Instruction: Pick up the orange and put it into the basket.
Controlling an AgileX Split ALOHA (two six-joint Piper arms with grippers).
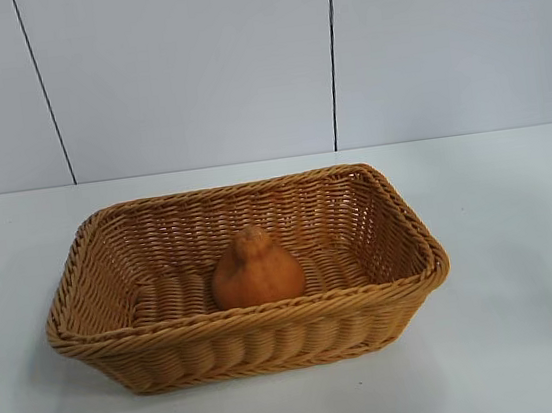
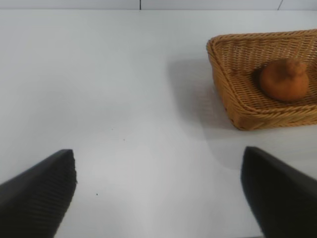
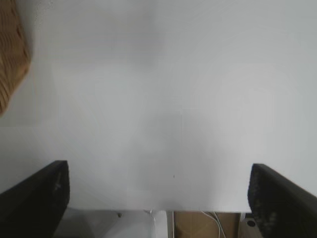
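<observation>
Inside basket (image 1: 407,291), knobbly dull-orange orange (image 1: 256,269)

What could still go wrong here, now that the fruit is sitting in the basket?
Little, I'd guess. The orange rests inside the wicker basket, and both grippers are open and away from it: the left gripper and right gripper hover over bare table. One risk: the orange stands on a rounded base, so a knock to the basket might roll it. Another: an arm swinging back could clip the basket's rim.

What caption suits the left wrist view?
Open left gripper above white table; orange sits inside basket.
</observation>
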